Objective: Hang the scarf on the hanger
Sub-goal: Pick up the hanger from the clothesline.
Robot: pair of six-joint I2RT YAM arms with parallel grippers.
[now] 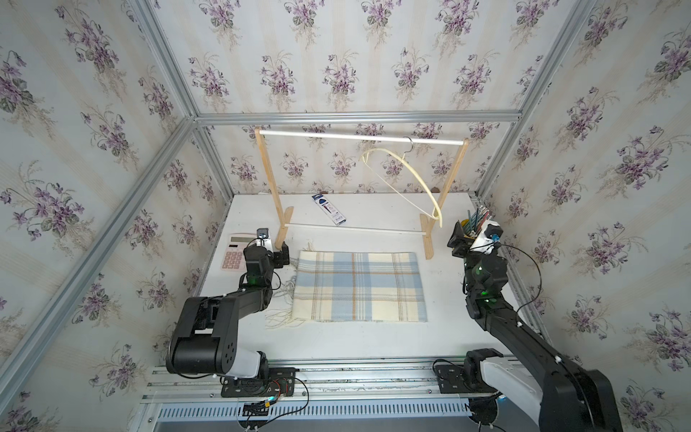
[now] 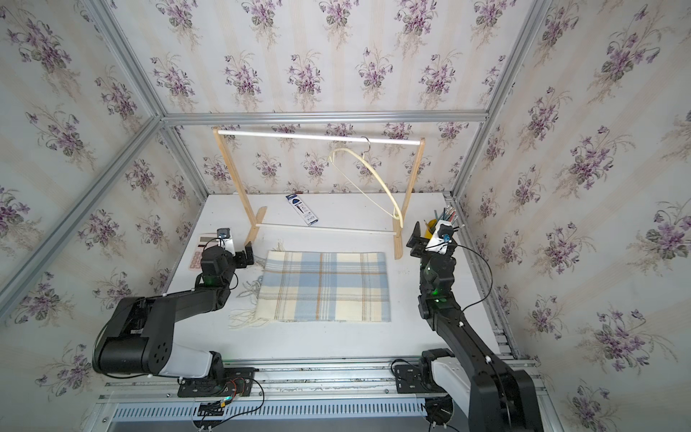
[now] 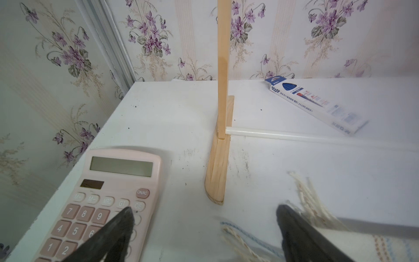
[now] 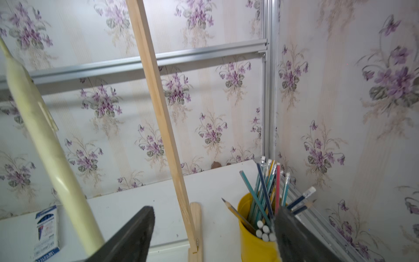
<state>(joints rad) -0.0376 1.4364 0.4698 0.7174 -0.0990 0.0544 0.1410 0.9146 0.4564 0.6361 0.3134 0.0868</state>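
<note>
Scarf (image 1: 359, 286) lies folded flat on the white table (image 1: 336, 344), fringe toward the left gripper (image 1: 283, 256), whose jaws gape wide and empty just beside its far corner. Hanger (image 1: 411, 165) dangles tilted from the top rod (image 1: 336, 135) of the rack (image 1: 269, 183), its low end near the right gripper (image 1: 455, 239), also spread wide, holding nothing.

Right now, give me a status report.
Open: left gripper, right gripper. Unheld, scarf flat on table; hanger hooked on rack. Beside right gripper: pencil cup.
</note>
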